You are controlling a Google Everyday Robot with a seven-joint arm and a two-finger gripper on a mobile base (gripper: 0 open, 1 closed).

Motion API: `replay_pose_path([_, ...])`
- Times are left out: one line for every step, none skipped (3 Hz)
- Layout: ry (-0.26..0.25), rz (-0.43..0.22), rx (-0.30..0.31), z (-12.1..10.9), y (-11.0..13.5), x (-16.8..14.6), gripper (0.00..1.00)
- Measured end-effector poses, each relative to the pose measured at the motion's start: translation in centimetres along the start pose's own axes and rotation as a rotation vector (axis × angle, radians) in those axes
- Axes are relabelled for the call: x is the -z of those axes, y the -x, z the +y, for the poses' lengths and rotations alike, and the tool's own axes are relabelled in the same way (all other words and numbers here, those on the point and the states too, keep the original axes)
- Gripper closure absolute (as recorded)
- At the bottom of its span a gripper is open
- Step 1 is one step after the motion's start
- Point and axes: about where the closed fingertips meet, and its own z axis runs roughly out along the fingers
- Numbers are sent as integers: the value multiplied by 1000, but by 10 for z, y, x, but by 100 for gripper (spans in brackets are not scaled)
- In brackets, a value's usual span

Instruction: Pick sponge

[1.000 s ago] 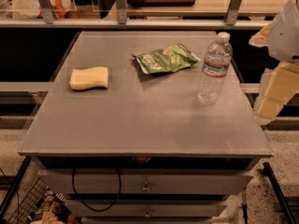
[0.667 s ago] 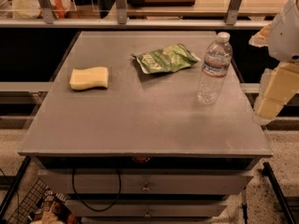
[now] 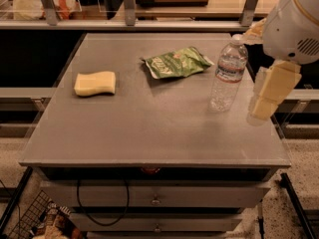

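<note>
The sponge (image 3: 95,83) is a pale yellow block with wavy sides, lying flat on the left part of the grey table (image 3: 149,133). My gripper (image 3: 262,108) hangs at the far right, over the table's right edge, with its pale yellow blocky fingers pointing down. It is far from the sponge, just right of a water bottle, and holds nothing that I can see.
A crinkled green snack bag (image 3: 177,61) lies at the table's back middle. A clear plastic water bottle (image 3: 227,73) stands upright at the right. Drawers sit below the tabletop. A railing and counter run behind the table.
My gripper and arm have shifted slightly left, closer to the table's right edge. The sponge, bag and bottle have not moved.
</note>
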Motion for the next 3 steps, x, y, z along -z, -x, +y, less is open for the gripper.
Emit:
replay_pose_path([-28, -56, 102, -10, 43, 1, 0])
replay_pose_path([-86, -80, 141, -31, 63, 11, 0])
replay_pose_path([-95, -157, 238, -39, 103, 15, 0])
